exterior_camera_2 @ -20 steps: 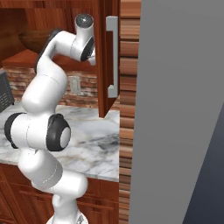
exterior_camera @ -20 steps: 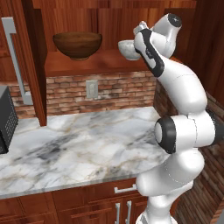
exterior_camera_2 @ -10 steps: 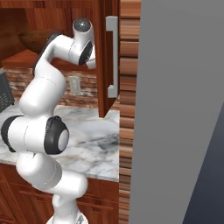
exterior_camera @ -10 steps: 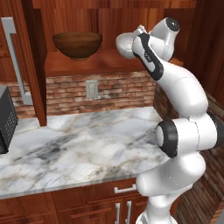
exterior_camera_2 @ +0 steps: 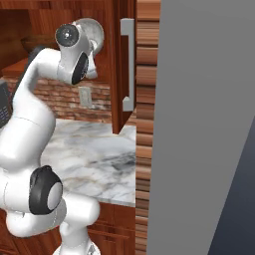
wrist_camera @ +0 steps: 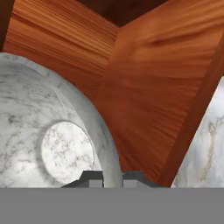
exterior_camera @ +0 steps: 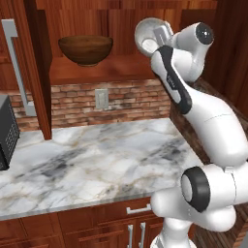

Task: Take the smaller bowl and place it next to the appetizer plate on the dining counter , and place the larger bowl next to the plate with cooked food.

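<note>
A white marble bowl (exterior_camera: 147, 37) hangs tipped on its edge in front of the open wooden cabinet, above the counter. My gripper (exterior_camera: 162, 35) is shut on its rim. In the hand view the bowl (wrist_camera: 52, 144) shows its hollow at the left, and its rim runs down between my fingertips, with my gripper (wrist_camera: 113, 178) shut on it. From the right base view the bowl (exterior_camera_2: 95, 31) peeks out behind my wrist. A larger dark wooden bowl (exterior_camera: 85, 49) stands upright on the cabinet shelf, to the left of the marble bowl.
A marble counter (exterior_camera: 97, 164) lies below, with a black microwave (exterior_camera: 7, 131) at its left end. The cabinet door (exterior_camera: 24, 68) stands open on the left. A brick backsplash carries an outlet (exterior_camera: 101, 99). A tall grey panel (exterior_camera_2: 204, 124) closes off the right side.
The marble bowl has risen a little in my grip and tipped further onto its edge as my wrist turned. The wooden bowl has stayed put.
</note>
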